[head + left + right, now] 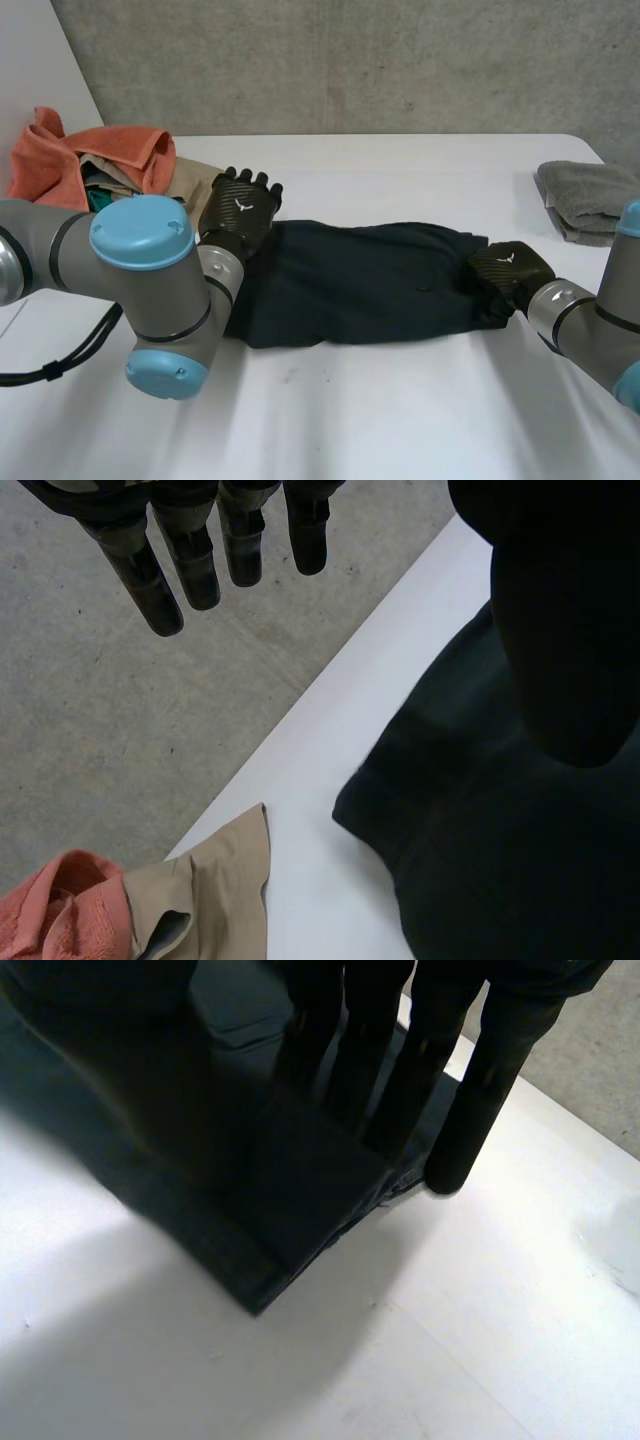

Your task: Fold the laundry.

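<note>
A dark navy garment (360,285) lies folded in a long strip across the middle of the white table (400,400). My left hand (240,210) hovers above its left end, open, with straight fingers (190,560) pointing toward the table's far edge; the garment (500,860) lies under its palm. My right hand (510,270) is at the garment's right end. There its straight fingers (480,1080) lie over the folded edge of the cloth (290,1190), pinching it against the thumb, and one fingertip touches the table beside the edge.
A pile of laundry with an orange towel (90,150) and a tan cloth (195,175) sits at the back left, close to my left hand. A folded grey towel (590,200) lies at the far right. The table's far edge (340,670) lies beyond my left fingers.
</note>
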